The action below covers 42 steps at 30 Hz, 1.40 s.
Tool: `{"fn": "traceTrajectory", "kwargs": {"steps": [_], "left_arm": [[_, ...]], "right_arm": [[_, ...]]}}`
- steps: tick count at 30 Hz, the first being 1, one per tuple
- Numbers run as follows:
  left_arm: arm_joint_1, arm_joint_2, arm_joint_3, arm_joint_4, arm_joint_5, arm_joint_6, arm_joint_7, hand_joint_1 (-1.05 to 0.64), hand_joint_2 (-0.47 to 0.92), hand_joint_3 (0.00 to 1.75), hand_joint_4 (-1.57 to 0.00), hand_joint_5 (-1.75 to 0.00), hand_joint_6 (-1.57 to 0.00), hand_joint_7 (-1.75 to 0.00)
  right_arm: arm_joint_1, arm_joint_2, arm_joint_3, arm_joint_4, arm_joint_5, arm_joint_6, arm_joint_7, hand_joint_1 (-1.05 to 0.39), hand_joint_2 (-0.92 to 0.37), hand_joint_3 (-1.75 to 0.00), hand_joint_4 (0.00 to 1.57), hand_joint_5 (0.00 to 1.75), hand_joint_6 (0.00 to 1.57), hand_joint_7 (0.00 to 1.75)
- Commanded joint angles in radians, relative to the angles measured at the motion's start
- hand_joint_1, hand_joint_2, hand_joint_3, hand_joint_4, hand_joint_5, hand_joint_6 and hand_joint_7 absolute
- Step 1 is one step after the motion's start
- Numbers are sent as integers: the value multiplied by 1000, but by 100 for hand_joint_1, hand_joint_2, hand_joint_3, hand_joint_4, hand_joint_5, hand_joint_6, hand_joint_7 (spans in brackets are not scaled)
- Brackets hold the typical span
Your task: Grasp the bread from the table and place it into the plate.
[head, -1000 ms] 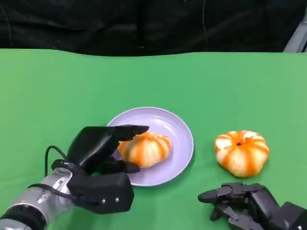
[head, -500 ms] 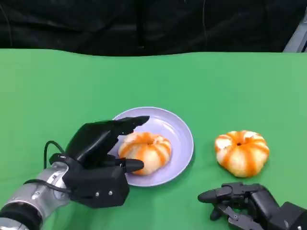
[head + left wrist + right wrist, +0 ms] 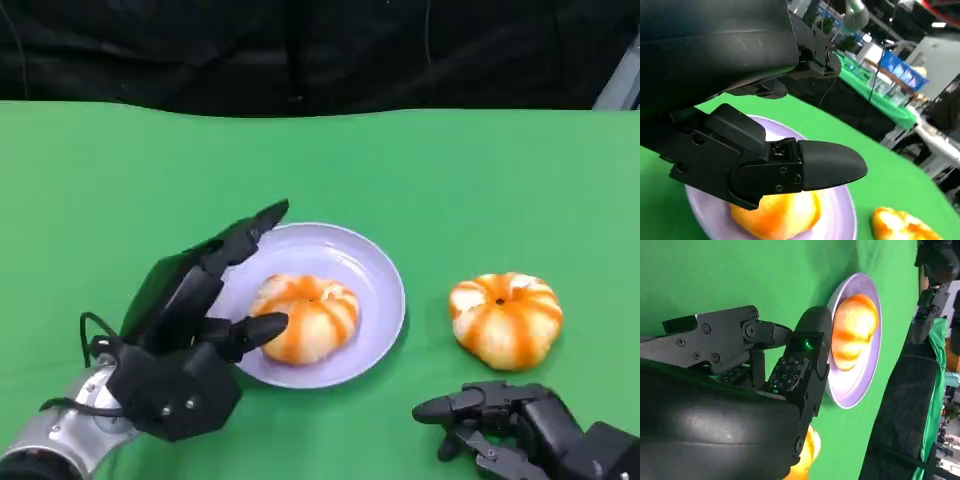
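A round, glossy bread (image 3: pixel 305 316) — orange and cream stripes running down from a small dimple at its top — lies inside the plate (image 3: pixel 372 262), a shallow lavender dish with a smooth raised rim, set on the green cloth of the table (image 3: pixel 120 190). The bread sits toward the plate's near left part, leaving the far right of the dish bare.

The left hand (image 3: pixel 190 330), matte black with a hard shell, is just left of the plate. Its fingers (image 3: pixel 245 237) are spread apart and hold nothing: the long ones reach over the plate's left rim, and the thumb points over the bread's left side, raised well clear of it.

To the right of the plate, well apart from it, a second bread (image 3: pixel 505 318) of the same striped, ridged shape rests on the cloth. Nearer than that one lies the right hand (image 3: pixel 500 420), low on the table, fingers loosely stretched toward the plate and gripping nothing. Beyond the table's far edge hangs a black curtain (image 3: pixel 300 50).
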State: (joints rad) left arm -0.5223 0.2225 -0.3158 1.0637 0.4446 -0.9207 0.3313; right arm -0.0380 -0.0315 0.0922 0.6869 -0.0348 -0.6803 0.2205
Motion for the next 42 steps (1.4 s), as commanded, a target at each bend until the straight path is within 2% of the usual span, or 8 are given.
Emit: {"fn": "traceTrajectory", "kwargs": {"steps": [1, 12, 18, 27, 42], "left_arm": [[20, -3, 51, 6, -75, -51, -61, -103, 92, 71, -39, -2, -21, -1], [90, -24, 183, -34, -290, -148, -266, -96, 92, 61, -45, -2, -22, 0], [131, -39, 254, -42, -411, -193, -378, -92, 92, 57, -50, -3, -27, -2], [191, -96, 364, -87, -647, -141, -596, -90, 92, 51, -60, -4, -31, -1], [254, -151, 485, -105, -771, -67, -783, -82, 92, 48, -65, -3, -36, -2]], "right_arm": [[7, -7, -5, 9, 4, 12, 4, -5, -92, -38, 79, 122, 120, 14], [9, -8, -5, 12, 5, 6, 8, -6, -92, -38, 79, 125, 120, 14], [7, -6, -8, 12, 11, 9, 14, -6, -92, -38, 78, 119, 119, 14], [9, -6, -10, 10, 15, 10, 25, -4, -92, -39, 79, 119, 119, 14], [4, -12, -14, 23, 22, 4, 35, -7, -92, -38, 80, 120, 119, 15]]}}
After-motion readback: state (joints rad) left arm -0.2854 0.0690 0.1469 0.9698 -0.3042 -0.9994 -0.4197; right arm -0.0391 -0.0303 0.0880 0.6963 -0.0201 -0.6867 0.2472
